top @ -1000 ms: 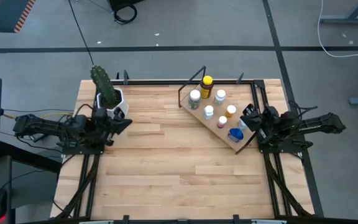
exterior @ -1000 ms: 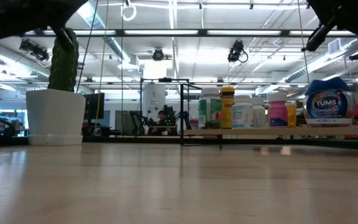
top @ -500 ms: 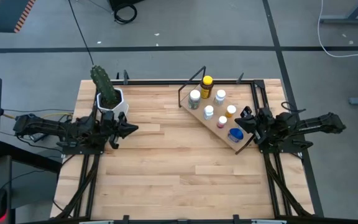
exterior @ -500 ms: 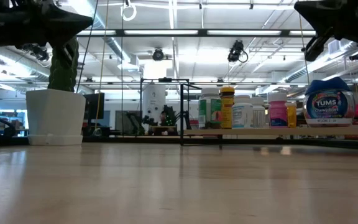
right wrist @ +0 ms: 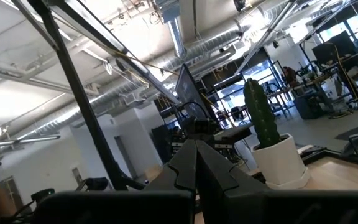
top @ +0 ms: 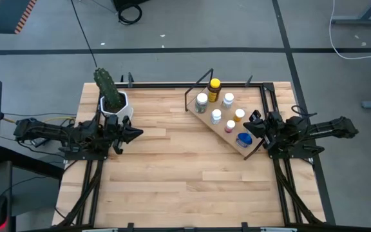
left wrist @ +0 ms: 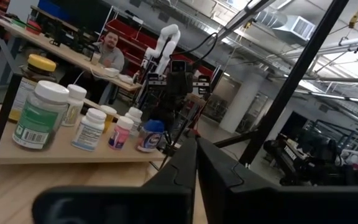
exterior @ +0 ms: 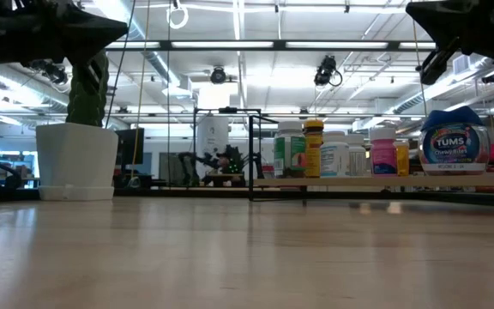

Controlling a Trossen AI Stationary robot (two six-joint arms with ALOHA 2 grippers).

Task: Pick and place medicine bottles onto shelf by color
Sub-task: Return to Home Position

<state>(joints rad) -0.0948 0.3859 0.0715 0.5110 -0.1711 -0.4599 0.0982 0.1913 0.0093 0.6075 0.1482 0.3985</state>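
Note:
The shelf, a slanted light-wood board on a black frame, stands at the table's far right. Several medicine bottles stand upright on it: a yellow-capped one, a green-labelled white-capped one, small white-capped ones, an orange one, a pink one and a blue-capped one. My left gripper is shut and empty near the table's left edge, pointing at the shelf. My right gripper is shut and empty, just right of the shelf's blue-capped end.
A white pot with a green cactus stands at the far left, just beyond my left arm. Bare plank tabletop fills the middle and near side. A person sits in the room beyond the table.
My left gripper has gone a little toward the table's middle. My right gripper has gone a little toward the shelf. Both have kept still for the last half second. The bottles have not moved.

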